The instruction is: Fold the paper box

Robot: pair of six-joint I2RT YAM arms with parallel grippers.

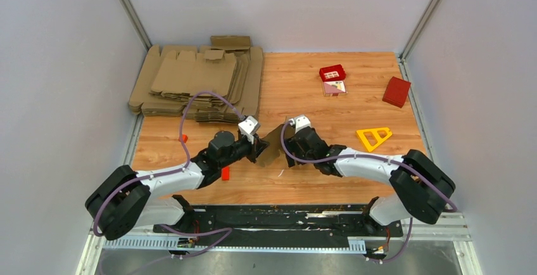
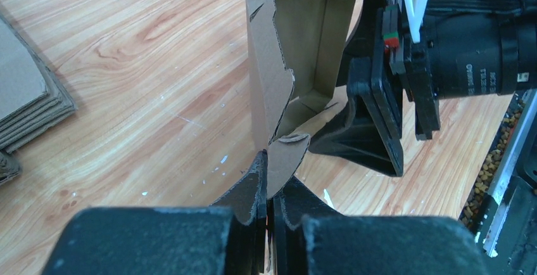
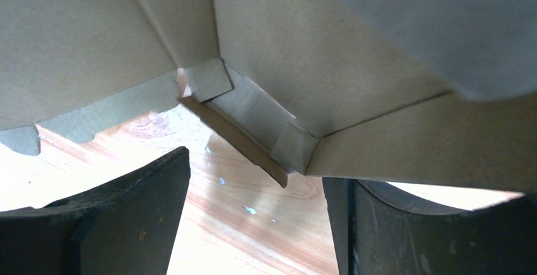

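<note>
Progress: partway, by my judgement. The paper box is no longer a flat sheet; its walls are raised at creases around an open hollow.
Done: side panels stand square to each other, and the right wrist view shows small tabs folded in across an inside corner.
Left to do: at least one end is open, with a notch-edged panel hanging loose and a rounded tab not yet tucked. Closing flaps and final squaring look outstanding.
Location: box is held up off the surface, mid-scene between the two arms and nearer the near edge than the far wall.
Left hand: fingers pressed together on the rounded tab at the box's lower end, carrying it.
Right hand: fingers spread wide, nothing pinched between them. It sits close against the box's right side, and the left wrist view shows one finger beside the right wall; whether it touches I cannot tell.
Box appearance: plain brown card, thin, matte, with die-cut stepped edges; hollow interior faces the left wrist camera; no tears seen.
Surroundings: pile of flat cardboard far left, red box far right, both well apart from the work.
</note>
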